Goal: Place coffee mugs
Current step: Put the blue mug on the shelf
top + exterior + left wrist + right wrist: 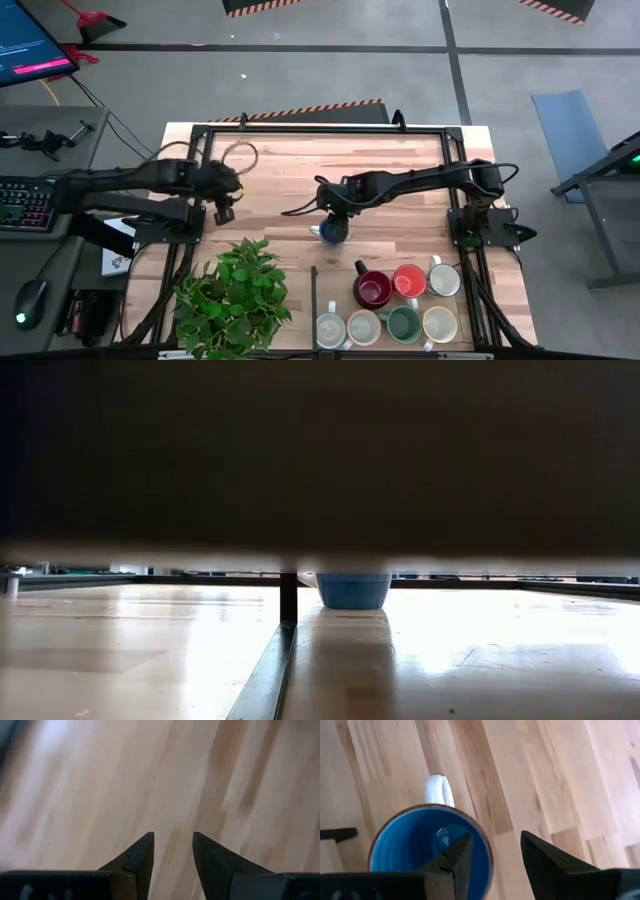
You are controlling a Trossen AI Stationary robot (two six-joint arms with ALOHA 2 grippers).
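Seven small round ceramic mugs (398, 302) already sit grouped at the near right of the wooden desk (290, 170): a dark red one (372, 289), an orange one (408, 281) and a white one (443, 280) in one row, then two cream ones, a green one (404, 323) and another cream one in the row nearer the edge. The eighth, a blue-glazed ceramic mug with a white handle (431, 849), stands alone mid-desk, upright, well apart from the group. The right gripper (494, 855) hovers right over it, fingers apart, one finger inside its rim and one outside, not clamped. So I judge the job nearly done, only this mug left to join the others. The left gripper (173, 851) waits over bare wood on the left, fingers apart, empty. A leafy green potted plant (235, 293) sits near the front left. I can read no brand or lettering on any mug
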